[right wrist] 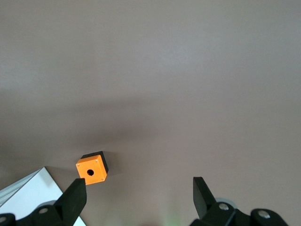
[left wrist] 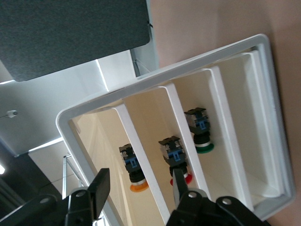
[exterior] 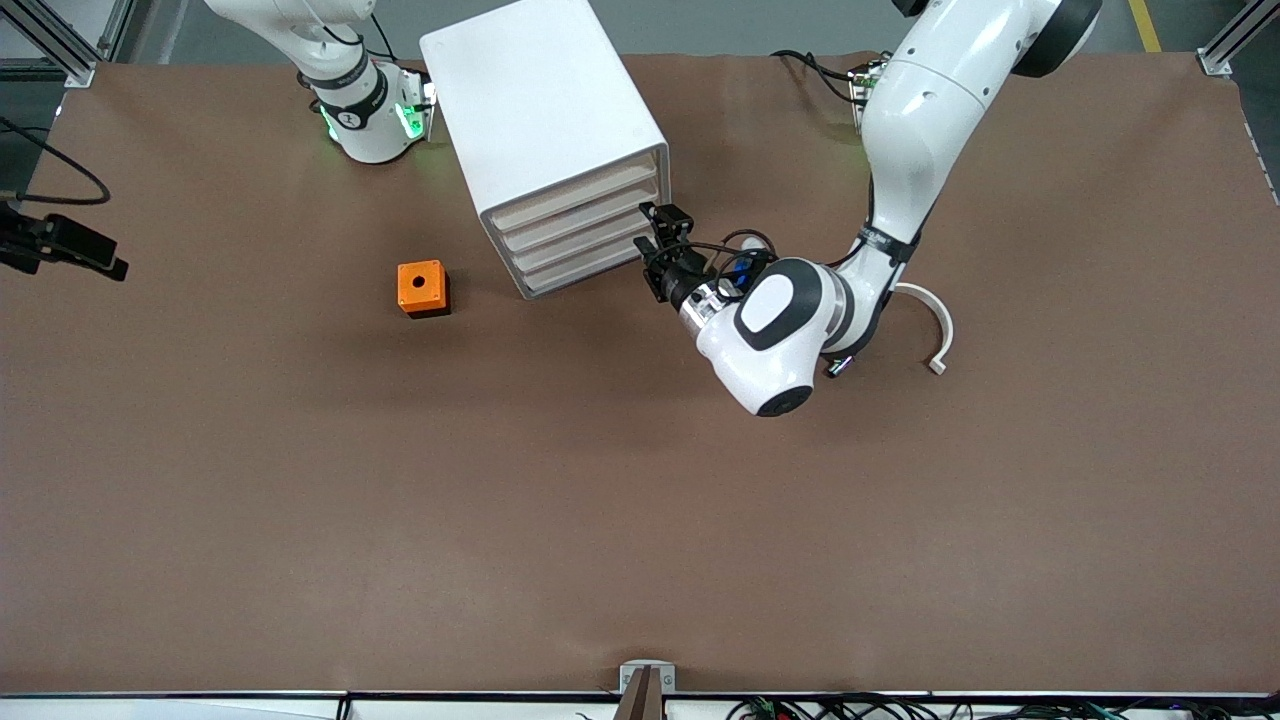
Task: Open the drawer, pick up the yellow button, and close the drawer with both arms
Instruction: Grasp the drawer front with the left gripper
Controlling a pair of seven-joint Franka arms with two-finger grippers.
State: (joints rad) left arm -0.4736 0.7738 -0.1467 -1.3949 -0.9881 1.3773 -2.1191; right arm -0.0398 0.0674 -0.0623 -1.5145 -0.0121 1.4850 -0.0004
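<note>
Beside the cabinet [exterior: 556, 140], the left gripper [exterior: 655, 240] is hovering with fingers spread and empty at the stacked open shelves. Its wrist view is showing the cabinet's open front, with shelves holding the orange button [left wrist: 133, 167] next to red and green ones. Reaching in risks clipping a shelf or taking the wrong cap. Well left of the orange cube [exterior: 422, 288], the right gripper [right wrist: 138, 195] is moving, open, with bare table around.

Bright, even overhead light; soft shadows; sharp focus.
</note>
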